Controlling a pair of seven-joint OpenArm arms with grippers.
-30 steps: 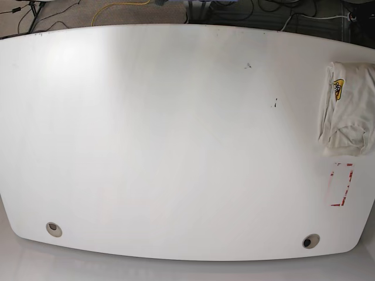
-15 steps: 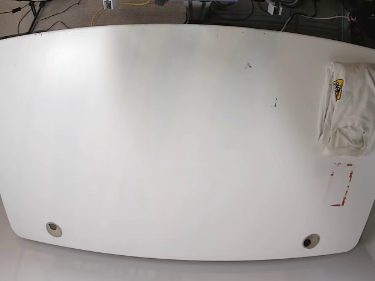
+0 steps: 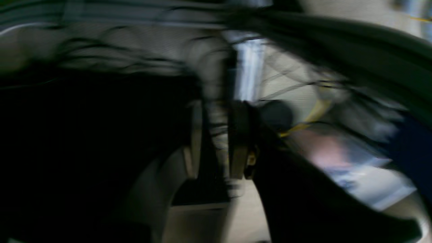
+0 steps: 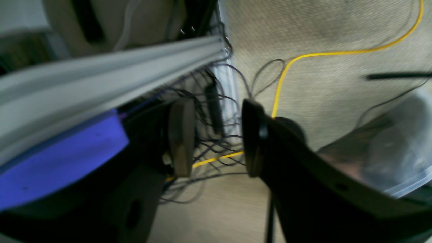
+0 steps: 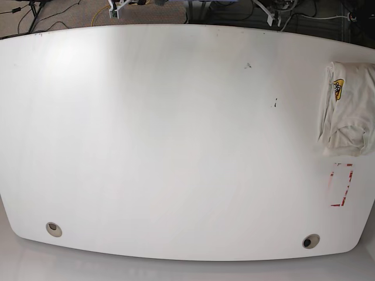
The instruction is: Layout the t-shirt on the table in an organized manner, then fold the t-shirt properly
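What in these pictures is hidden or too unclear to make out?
- t-shirt: base view, bunched up and cut off by the right edge, so its large graphic and lettering stay hidden.
- left gripper: left wrist view, motion blur smears it and the background.
- Both arms: cut off by the top edge of the base view, so only parts of the grippers show beyond the table.

right fingers: black, flat tan pads; left fingers: seemingly alike, blurred

Beige carpet strewn with cables.
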